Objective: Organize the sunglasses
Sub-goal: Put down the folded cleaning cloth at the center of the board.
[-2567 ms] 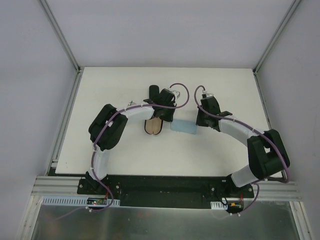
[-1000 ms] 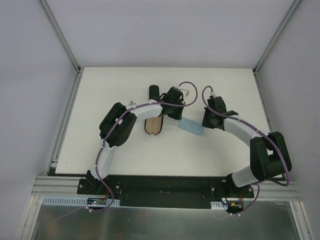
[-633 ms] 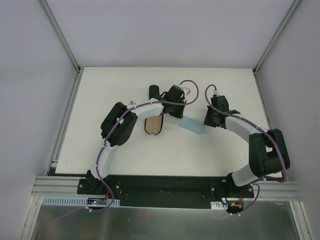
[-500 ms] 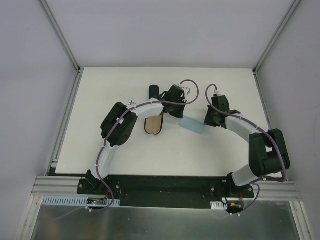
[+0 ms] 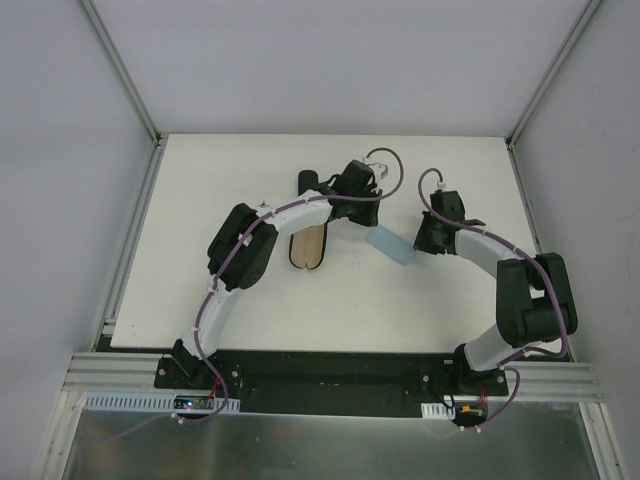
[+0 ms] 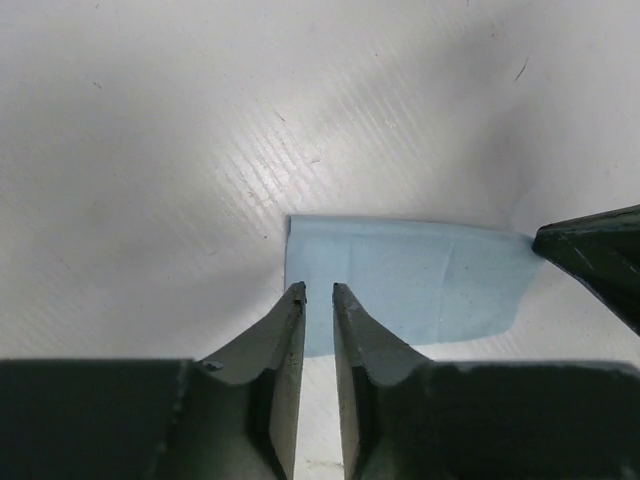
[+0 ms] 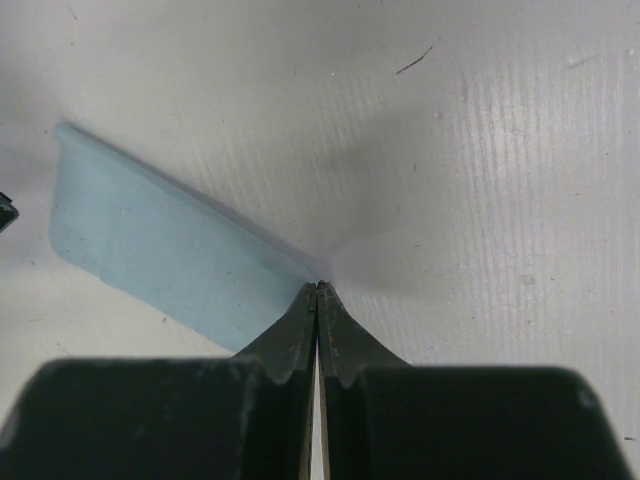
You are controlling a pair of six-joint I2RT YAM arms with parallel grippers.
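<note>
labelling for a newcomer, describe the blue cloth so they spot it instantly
On the white table, look just right of the open case near the middle. The cloth is there, one corner pinched by the right fingers. It alone is pale blue and flat; the case is dark, tan inside.

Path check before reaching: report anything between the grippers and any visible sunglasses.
No sunglasses show clearly, so nothing can be judged. The right gripper pinches a light-blue rectangular cloth; the left gripper sits at its opposite edge.

Black-jointed white arms [image 5: 297, 212] with purple cables [image 5: 396, 166]
</note>
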